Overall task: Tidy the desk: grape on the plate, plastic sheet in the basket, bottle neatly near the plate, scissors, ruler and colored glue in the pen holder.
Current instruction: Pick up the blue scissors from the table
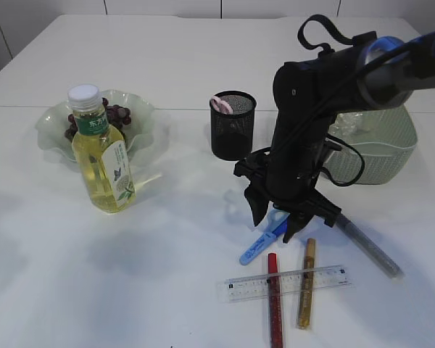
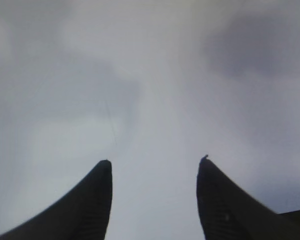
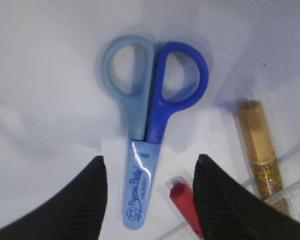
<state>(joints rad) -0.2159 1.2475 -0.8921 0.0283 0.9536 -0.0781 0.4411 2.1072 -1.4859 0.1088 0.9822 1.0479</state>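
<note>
Right pincer (image 3: pixel 149 172) spread, empty, over one scissors (image 3: pixel 147 120); three glue sticks (image 1: pixel 305 283), one ruler (image 1: pixel 284 282).

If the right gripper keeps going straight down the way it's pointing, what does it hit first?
Most likely the blue scissors: the open right gripper straddles their sheathed blade end. The red glue stick lies close beside it.

The bottle (image 1: pixel 104 151) stood before the plate (image 1: pixel 96 119), left of the pen holder (image 1: pixel 233 125). The basket (image 1: pixel 375 147) was at the right. Before the holder lay the scissors (image 1: pixel 264 238); nearer still, the ruler (image 1: pixel 284 283) lay across two glue sticks (image 1: pixel 275 299).
</note>
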